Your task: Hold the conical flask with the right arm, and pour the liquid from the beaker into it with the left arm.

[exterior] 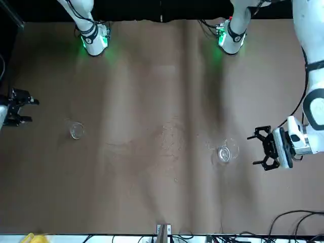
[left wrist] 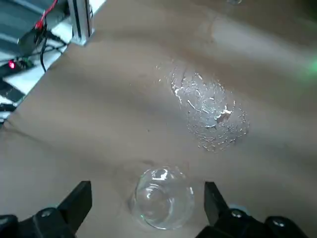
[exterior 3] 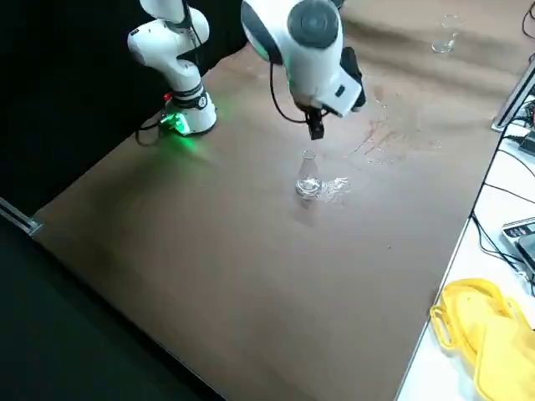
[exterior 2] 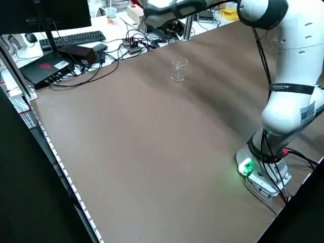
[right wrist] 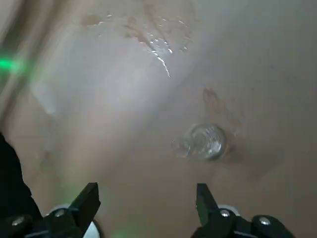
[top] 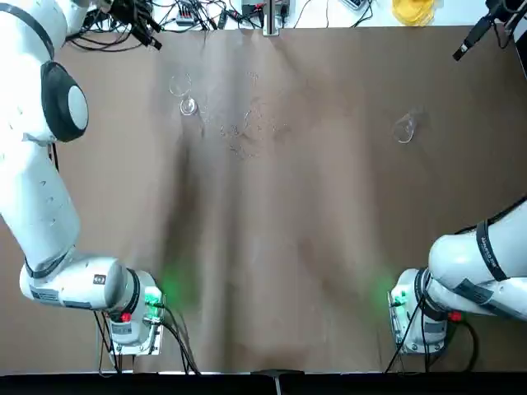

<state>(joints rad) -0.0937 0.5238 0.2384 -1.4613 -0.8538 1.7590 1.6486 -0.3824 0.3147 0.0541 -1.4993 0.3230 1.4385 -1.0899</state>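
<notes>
Left gripper [exterior: 254, 150] spread near beaker [exterior: 224, 154]; right gripper [exterior: 34, 111] spread near flask [exterior: 77, 130]. Approach stage, likely; next, straddle and grip each.

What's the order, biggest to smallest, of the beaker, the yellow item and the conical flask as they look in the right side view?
1. Yellow item, clearly largest
2. Conical flask
3. Beaker

The beaker stands farther from this camera, so the flask may only look bigger.
</notes>
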